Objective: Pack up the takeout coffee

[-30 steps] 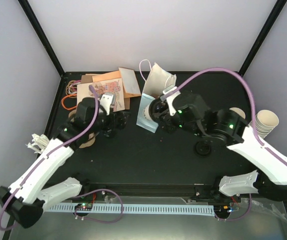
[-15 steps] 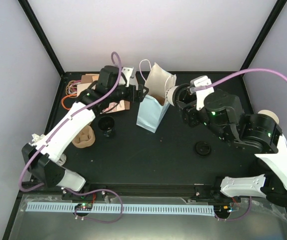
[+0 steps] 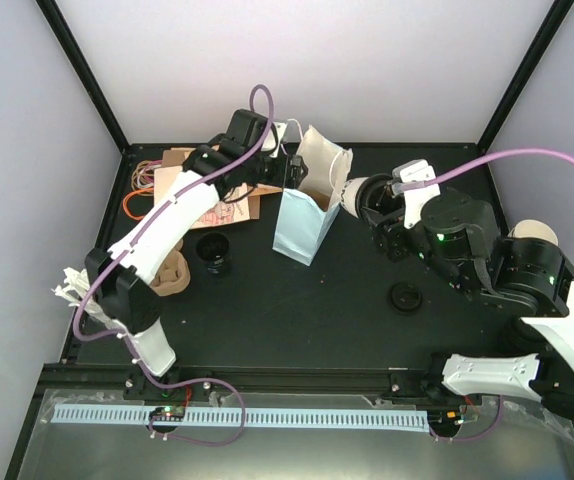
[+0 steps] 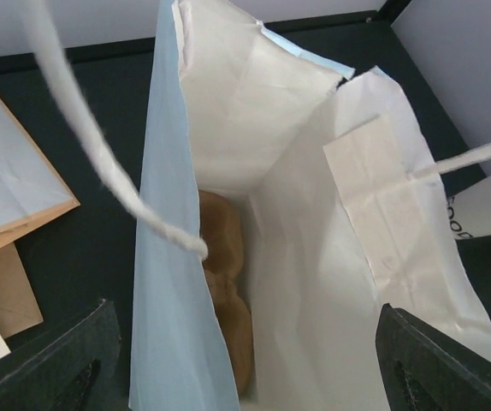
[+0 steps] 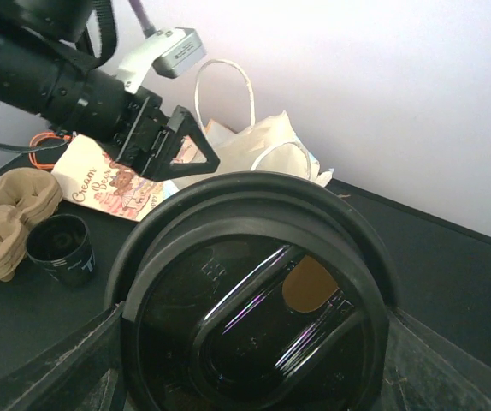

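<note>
I see the bag (image 3: 302,225) near the worktop's (image 3: 297,320) rear edge, the takeout coffee (image 3: 352,192) just right of it, the carrier (image 3: 172,278) far left.

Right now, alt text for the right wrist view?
The takeout coffee's round black plastic lid fills the foreground, clamped in the right gripper. Behind, the left gripper hovers at a white paper bag; a brown pulp cup carrier and small black cup sit left.

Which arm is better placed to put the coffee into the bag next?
Right. The right gripper holds the takeout coffee beside the open paper bag; the left gripper is open over the bag's mouth, with no cup.
</note>
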